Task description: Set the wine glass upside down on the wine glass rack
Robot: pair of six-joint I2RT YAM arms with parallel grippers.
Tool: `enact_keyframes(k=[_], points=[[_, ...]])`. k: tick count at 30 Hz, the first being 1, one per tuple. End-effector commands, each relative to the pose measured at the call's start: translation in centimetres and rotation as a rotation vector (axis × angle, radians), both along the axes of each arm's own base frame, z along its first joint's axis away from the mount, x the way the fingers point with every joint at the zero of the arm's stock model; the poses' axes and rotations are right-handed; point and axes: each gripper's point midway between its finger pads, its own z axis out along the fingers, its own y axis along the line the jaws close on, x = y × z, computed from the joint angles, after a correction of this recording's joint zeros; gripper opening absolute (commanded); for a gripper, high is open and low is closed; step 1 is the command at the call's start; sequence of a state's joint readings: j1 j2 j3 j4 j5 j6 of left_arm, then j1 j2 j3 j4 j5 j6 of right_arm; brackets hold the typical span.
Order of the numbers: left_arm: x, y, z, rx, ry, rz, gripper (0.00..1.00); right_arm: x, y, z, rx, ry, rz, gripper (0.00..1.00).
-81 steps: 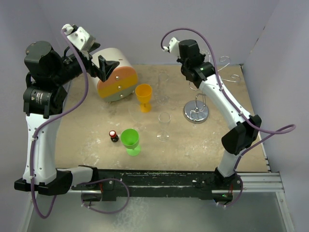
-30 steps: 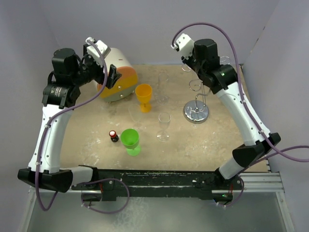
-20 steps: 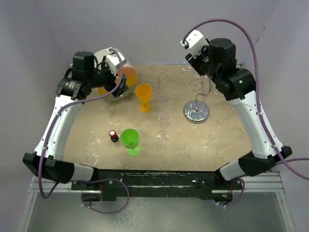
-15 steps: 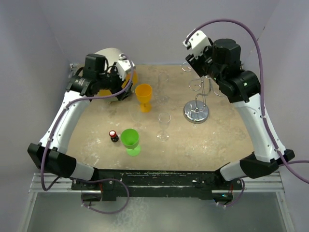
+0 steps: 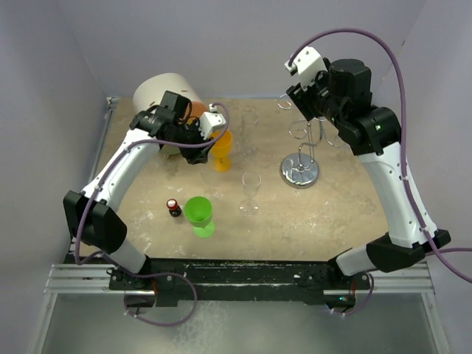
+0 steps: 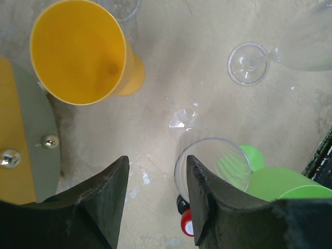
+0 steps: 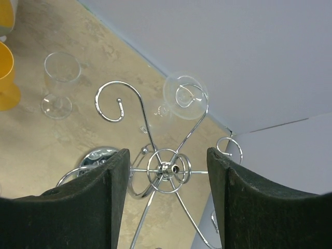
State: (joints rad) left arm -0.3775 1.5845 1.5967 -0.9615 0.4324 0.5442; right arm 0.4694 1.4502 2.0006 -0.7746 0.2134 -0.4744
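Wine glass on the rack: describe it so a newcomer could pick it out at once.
Find the wine glass rack, the silver wire stand at the far right of the table. On a curled arm toward the back wall hangs a clear wine glass, foot up, bowl down. The other clear glasses stand upright.

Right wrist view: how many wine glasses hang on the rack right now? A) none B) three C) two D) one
D: a single clear wine glass hangs foot-up in one looped arm of the wine glass rack; the other loops in view are bare.
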Motion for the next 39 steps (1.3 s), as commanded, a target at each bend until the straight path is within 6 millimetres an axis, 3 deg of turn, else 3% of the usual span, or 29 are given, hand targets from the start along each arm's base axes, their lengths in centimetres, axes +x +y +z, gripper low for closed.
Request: enact_keyframes(k=[1, 13, 18, 22, 26, 30, 39], points=[[-0.9, -0.6, -0.5, 0.023, 0.022, -0.059, 0.49, -0.9, -1.0, 2.2, 0.052, -0.055, -0.016, 0.64], [-1.8, -1.1, -1.4, 0.040, 0.065, -0.088, 0.17, -0.8, -2.1, 1.2, 0.045, -0.038, -0.043, 0.62], [-2.3, -1.4, -0.4, 0.017, 0.042, -0.127, 0.01, -0.8, -2.5, 1.4, 0.064, -0.038, -0.049, 0.64], [-2.3, -1.4, 1.0, 0.007, -0.007, -0.145, 0.00, -0.8, -2.8, 1.6, 0.081, -0.036, -0.049, 0.67], [-2.1, -1.0, 3.5, 0.006, -0.074, -0.141, 0.00, -1.0, -2.9, 2.1, 0.113, -0.038, -0.036, 0.70], [-2.4, -1.0, 7.7, -0.031, -0.170, -0.144, 0.00, -1.4, -2.6, 2.6, 0.155, -0.036, 0.002, 0.72], [-5.8, -1.8, 19.5, -0.256, -0.425, -0.184, 0.00, -3.4, 2.0, 2.9, 0.305, 0.045, 0.280, 0.77]])
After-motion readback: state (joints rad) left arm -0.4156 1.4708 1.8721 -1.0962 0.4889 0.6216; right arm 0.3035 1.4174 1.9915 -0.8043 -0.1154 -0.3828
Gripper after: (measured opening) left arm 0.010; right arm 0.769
